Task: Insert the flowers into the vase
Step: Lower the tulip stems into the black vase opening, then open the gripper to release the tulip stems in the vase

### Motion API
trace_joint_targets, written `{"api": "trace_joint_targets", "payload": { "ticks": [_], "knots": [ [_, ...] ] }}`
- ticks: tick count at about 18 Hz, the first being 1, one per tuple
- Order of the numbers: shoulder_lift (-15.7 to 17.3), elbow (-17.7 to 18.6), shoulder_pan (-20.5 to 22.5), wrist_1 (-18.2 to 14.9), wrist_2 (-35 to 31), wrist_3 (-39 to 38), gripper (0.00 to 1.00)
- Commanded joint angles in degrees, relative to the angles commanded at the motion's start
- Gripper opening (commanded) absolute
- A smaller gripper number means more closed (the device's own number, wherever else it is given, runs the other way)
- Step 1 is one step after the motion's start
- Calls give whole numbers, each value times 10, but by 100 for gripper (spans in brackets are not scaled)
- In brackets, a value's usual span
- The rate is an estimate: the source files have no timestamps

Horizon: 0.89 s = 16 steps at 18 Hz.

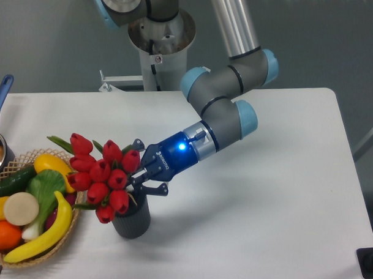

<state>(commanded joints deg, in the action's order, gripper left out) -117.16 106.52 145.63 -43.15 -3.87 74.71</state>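
Note:
The flowers (102, 173), a bunch of red tulip buds with green leaves, lean to the left over the mouth of the vase (133, 221), with their stems going down into it. The vase is a short dark grey ribbed cylinder standing upright on the white table. My gripper (138, 182) comes in from the right at a slant, just above the vase's rim. Its fingers are closed on the stems right behind the buds. The vase's mouth is mostly hidden by the buds and the fingers.
A wicker basket (60, 242) with a banana, an orange, a cucumber and other fruit and vegetables stands at the left front, close to the vase. A pot with a blue handle (0, 95) sits at the left edge. The arm's base (159, 34) stands at the back.

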Motion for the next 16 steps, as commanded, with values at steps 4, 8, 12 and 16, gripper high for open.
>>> {"api": "trace_joint_targets", "payload": {
  "ticks": [4,8,12,16],
  "knots": [
    [-7,2,0,0,0,1,19],
    [-14,9,0,0,0,25,23],
    [-14,12,0,0,0,33,36],
    [-12,13,1,0,0,34,48]
  ]
}}
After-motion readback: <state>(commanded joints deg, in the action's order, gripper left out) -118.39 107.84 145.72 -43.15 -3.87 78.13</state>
